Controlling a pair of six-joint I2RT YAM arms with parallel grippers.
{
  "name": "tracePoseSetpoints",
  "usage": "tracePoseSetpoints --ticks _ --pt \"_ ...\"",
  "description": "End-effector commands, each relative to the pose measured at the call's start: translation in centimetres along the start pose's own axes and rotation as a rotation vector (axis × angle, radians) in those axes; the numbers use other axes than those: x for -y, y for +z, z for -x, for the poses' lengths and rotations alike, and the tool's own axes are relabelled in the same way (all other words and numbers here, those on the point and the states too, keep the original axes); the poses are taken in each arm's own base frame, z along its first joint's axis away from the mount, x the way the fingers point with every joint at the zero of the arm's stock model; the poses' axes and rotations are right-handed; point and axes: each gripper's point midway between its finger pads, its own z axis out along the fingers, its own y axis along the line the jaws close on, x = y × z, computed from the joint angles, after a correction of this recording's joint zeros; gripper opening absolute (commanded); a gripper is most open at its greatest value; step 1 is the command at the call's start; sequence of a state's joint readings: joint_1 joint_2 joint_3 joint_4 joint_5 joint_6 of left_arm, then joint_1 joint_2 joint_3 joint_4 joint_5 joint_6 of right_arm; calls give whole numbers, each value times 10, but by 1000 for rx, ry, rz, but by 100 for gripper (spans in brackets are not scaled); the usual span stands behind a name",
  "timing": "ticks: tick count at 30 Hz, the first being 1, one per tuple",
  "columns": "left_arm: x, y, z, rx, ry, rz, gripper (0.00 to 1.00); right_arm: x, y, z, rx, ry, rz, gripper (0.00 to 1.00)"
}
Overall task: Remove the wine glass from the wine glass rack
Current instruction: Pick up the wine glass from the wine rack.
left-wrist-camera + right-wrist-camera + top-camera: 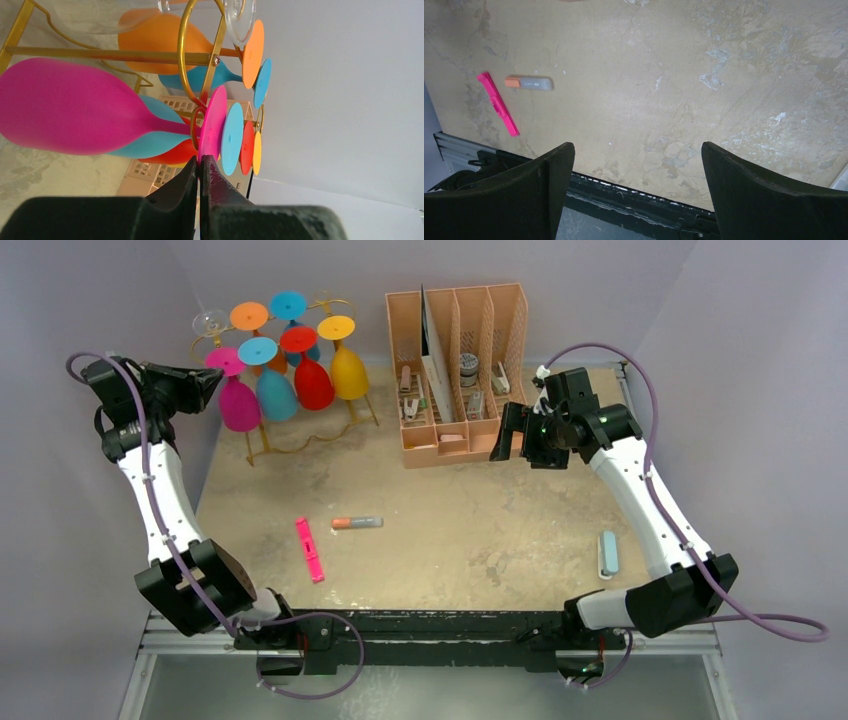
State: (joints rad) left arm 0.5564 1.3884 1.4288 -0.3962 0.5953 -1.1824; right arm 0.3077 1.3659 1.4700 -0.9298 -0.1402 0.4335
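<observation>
**Top external view.** The wine glass rack [300, 445] stands at the upper left of the frame, on the far left corner of the table [470, 510]. Coloured glasses hang on it bowl down. The magenta wine glass [239, 400] hangs at the rack's left front, with a cyan glass [275, 390], a red glass [313, 380] and a yellow glass [349, 370] in a row to its right. The left gripper [210, 383] is at the magenta glass's foot, coming in from the left. The right gripper [515, 435] hangs right of centre, just beside a peach desk organiser [455, 360], with its fingers spread and nothing between them. A pink box cutter and a grey marker [357, 523] lie near the middle of the table. A pale blue object [607, 553] lies at the lower right.

**Left wrist view.** The black fingertips [189, 172] are at bottom centre, pressed together with only a thin slit between them. Their tips meet the lower rim of the magenta foot disc. Whether the rim is actually pinched between them cannot be told. The magenta stem passes through a gold loop of the rack, and the bowl fills the left of the frame.

**Right wrist view.** The two fingers sit at the lower left and lower right corners, wide apart. Only bare tabletop shows between them. The box cutter and marker lie at the left of the frame.
</observation>
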Motion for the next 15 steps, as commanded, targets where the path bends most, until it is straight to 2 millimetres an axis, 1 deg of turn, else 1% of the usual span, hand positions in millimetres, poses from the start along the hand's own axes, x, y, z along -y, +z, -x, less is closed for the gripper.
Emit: tracePoseSetpoints --ticks 1,10,13,15 --pt "15 -11 1 15 -47 -48 0 -3 -16 9 58 -17 3 99" --pt "16 -15 -5 -8 -105 -60 0 -4 -15 9 56 -19 8 99" --pt "7 -18 -7 6 -138 -21 0 -1 -14 8 46 -30 -5 99" --pt "9 -19 -9 3 -156 -40 0 3 -14 8 40 -41 -28 99"
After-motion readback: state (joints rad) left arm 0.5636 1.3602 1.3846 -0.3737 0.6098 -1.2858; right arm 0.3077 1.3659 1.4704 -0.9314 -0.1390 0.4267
